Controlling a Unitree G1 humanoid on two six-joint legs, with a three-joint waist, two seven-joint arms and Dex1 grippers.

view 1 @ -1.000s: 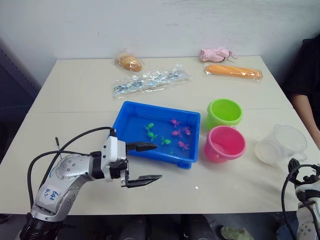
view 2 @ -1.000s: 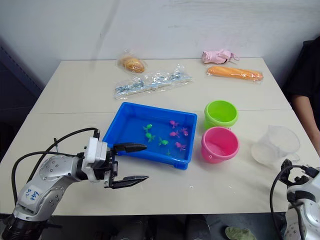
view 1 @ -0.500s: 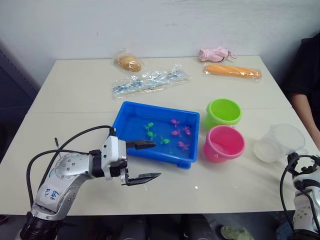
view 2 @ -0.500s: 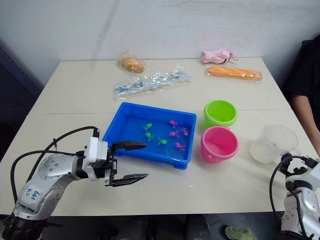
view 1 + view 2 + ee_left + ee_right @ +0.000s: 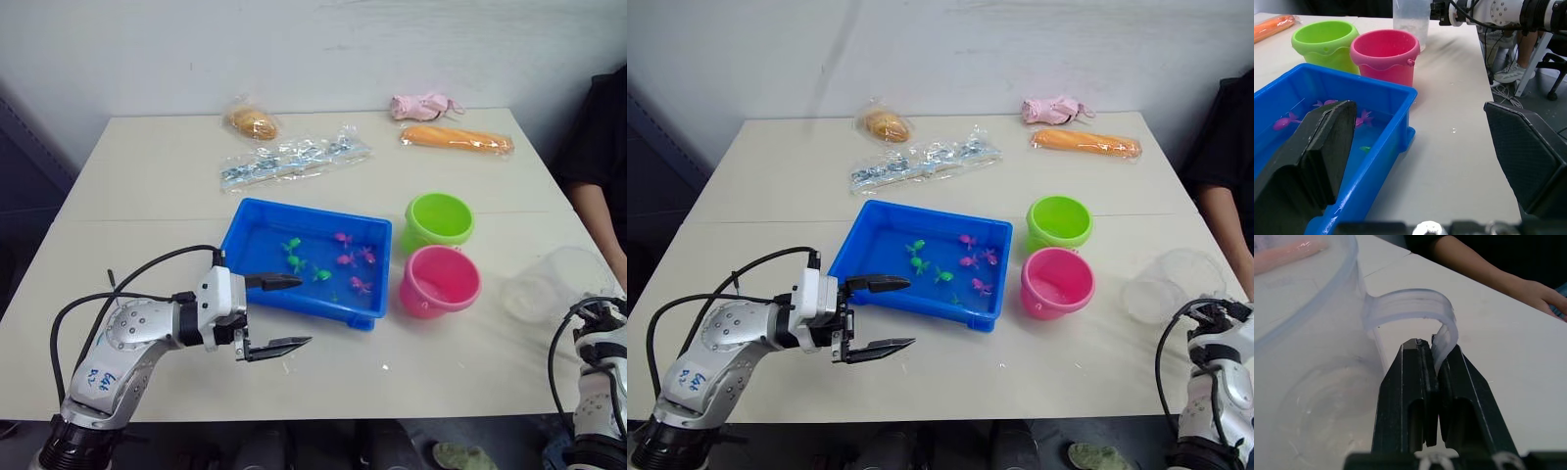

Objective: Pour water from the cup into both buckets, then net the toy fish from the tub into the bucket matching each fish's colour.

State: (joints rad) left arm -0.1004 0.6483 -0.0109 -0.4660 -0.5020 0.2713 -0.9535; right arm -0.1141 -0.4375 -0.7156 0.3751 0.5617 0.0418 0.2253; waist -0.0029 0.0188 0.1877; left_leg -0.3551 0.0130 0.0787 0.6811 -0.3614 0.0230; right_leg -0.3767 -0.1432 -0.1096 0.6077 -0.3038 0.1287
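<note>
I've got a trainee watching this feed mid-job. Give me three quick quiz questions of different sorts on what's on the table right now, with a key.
1. True or false: the right gripper is shut on the handle of the cup.
2. Which bucket stands nearer the robot? A) the green bucket B) the pink bucket
3. Fill in: the left gripper hangs open beside the near edge of the ____, which holds the toy fish.

Key: 1 true; 2 B; 3 tub.
</note>
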